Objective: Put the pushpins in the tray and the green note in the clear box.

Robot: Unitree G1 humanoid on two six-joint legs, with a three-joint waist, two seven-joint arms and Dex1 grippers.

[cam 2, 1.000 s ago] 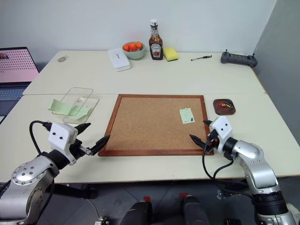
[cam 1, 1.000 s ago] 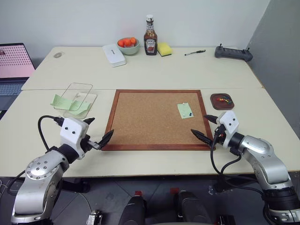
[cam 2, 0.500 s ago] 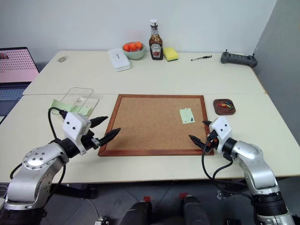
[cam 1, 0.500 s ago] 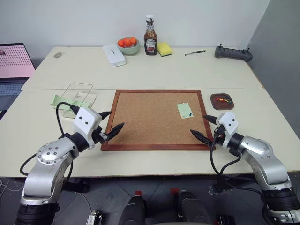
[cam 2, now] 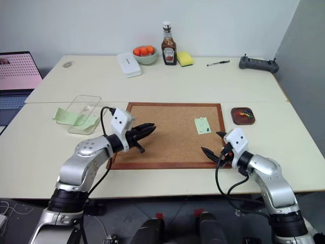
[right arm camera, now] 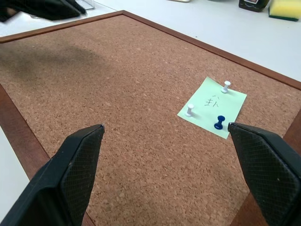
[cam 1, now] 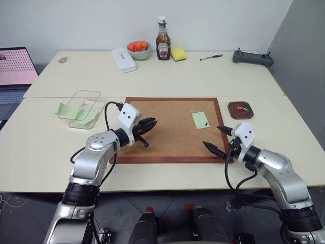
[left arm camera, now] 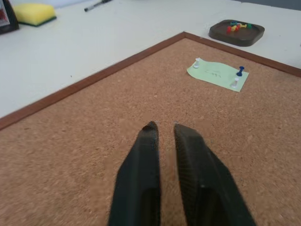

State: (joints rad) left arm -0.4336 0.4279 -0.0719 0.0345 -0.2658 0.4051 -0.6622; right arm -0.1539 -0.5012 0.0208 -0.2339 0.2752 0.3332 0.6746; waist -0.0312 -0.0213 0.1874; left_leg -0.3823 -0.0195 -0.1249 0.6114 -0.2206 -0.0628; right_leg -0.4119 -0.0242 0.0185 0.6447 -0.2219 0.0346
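Right wrist view: right end effector [right arm camera: 164,136] spread wide short of pale green square paper note [right arm camera: 212,107]; its white and blue pushpins [right arm camera: 219,122] should be pinched by the head and lifted straight. Left end effector [cam 1: 151,123] together, empty.

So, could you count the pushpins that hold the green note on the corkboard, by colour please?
White pushpins: 2
Blue pushpins: 1
Total: 3 pushpins in the green note on the corkboard
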